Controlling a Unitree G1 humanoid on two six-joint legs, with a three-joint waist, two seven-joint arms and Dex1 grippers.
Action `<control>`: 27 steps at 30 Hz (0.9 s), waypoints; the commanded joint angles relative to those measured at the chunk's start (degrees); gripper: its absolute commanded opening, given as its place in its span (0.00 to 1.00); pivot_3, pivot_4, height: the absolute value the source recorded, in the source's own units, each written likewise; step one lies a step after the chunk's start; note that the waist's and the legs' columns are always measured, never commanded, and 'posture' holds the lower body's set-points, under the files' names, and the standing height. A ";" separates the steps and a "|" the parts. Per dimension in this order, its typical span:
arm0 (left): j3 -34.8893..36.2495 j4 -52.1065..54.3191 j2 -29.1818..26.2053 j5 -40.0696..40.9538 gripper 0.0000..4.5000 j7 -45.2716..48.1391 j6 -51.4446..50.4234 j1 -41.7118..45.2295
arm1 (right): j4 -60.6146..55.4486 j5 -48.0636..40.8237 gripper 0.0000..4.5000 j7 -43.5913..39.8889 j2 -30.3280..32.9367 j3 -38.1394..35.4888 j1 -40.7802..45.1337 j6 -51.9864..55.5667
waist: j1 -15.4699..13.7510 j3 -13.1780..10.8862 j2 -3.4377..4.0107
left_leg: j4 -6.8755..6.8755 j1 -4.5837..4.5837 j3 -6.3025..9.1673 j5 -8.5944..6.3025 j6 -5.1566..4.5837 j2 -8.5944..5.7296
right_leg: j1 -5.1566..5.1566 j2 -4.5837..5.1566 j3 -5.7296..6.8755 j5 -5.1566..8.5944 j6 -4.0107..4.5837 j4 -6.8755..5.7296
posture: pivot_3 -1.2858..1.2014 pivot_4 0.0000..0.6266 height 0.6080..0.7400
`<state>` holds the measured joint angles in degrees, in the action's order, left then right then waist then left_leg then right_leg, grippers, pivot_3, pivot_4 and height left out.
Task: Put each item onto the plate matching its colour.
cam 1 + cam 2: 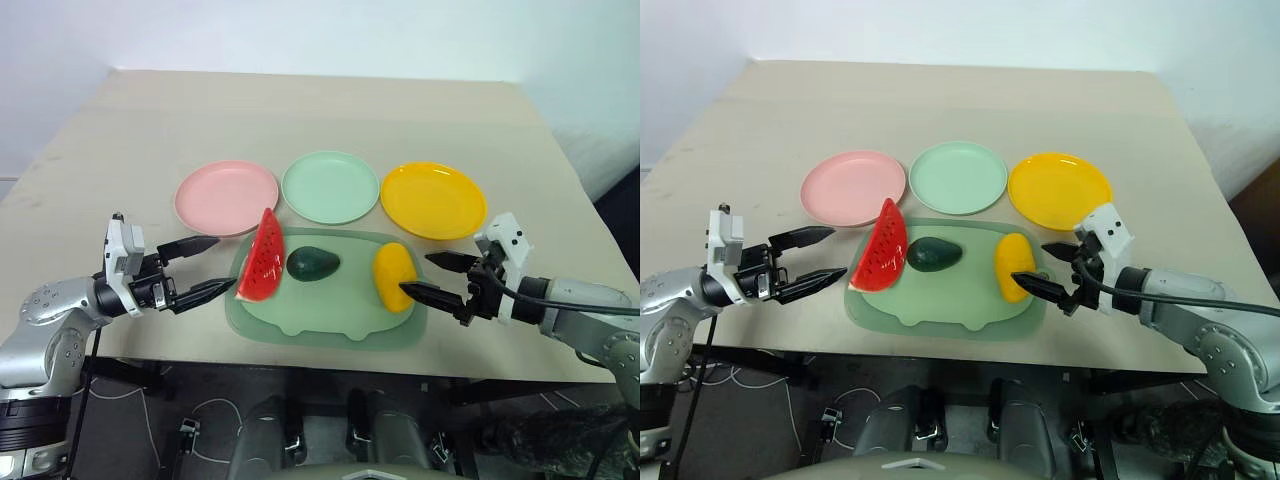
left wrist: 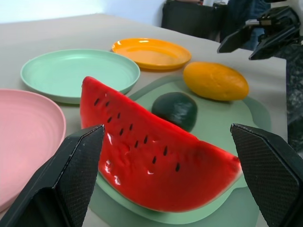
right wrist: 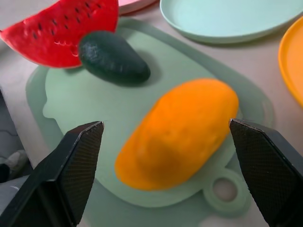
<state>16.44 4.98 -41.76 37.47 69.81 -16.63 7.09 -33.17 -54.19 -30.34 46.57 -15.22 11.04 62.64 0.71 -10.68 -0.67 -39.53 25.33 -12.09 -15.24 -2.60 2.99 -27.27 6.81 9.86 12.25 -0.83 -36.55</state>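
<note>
Left gripper [image 1: 201,268], jaws spread and empty, faces the watermelon wedge [image 1: 263,257]; right gripper [image 1: 433,275], likewise spread and empty, flanks the yellow fruit [image 1: 393,276]. Both lie with the avocado [image 1: 313,263] between them on the green mat [image 1: 330,330], near pink plate [image 1: 226,197], mint plate [image 1: 330,186], yellow plate [image 1: 433,199]. The right wrist view adds the mat's ring handle [image 3: 226,191].

Lab/test setup: bare beige table [image 1: 300,110], white walls [image 1: 300,30], floor cables [image 1: 215,415].

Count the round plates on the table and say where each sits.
3, in a row behind the mat: pink plate left, mint plate middle, yellow plate right. None appear hidden.
</note>
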 commanded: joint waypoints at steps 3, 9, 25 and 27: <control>-0.03 2.64 0.04 0.55 0.99 -0.91 -0.05 1.07 | 1.27 -4.08 1.00 4.51 -0.48 -1.06 4.17 5.49 | 0.00 0.00 0.00 | 0.00 0.00 0.00 0.00 0.00 0.00 | 0.00 0.00 0.00 0.00 -0.01 0.00 | 0.52 0.24 0.67; -1.25 2.52 0.62 -0.07 0.99 -1.54 0.18 2.01 | 7.12 -4.26 1.00 11.73 -5.70 3.18 10.36 13.44 | 0.07 0.01 -0.01 | -0.02 0.00 -0.01 0.00 0.00 0.00 | 0.01 0.00 0.00 -0.03 -0.05 -0.02 | 0.52 0.24 0.67; -0.89 3.15 -0.07 -0.21 1.00 -2.98 -0.17 2.58 | 9.77 2.25 0.91 14.70 -10.78 9.52 14.29 16.98 | 0.05 0.01 0.00 | -0.12 0.03 -0.04 0.01 0.00 0.01 | -0.08 0.01 -0.02 -0.09 -0.18 -0.30 | 0.52 0.24 0.67; -0.87 3.19 -0.15 -0.26 1.00 -3.09 -0.18 2.60 | 9.23 2.99 0.80 13.63 -10.26 9.25 14.17 16.00 | 0.07 0.01 0.00 | -0.13 0.03 -0.05 0.01 0.00 0.01 | -0.08 0.01 -0.02 -0.09 -0.18 -0.30 | 0.52 0.24 0.67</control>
<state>14.35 6.35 -41.00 36.81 66.92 -17.04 9.22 -22.59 -51.93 -15.83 35.09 -5.22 24.64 80.17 0.78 -10.67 -0.67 -39.66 25.36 -12.13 -15.23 -2.61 2.99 -27.36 6.82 9.84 12.16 -1.01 -36.86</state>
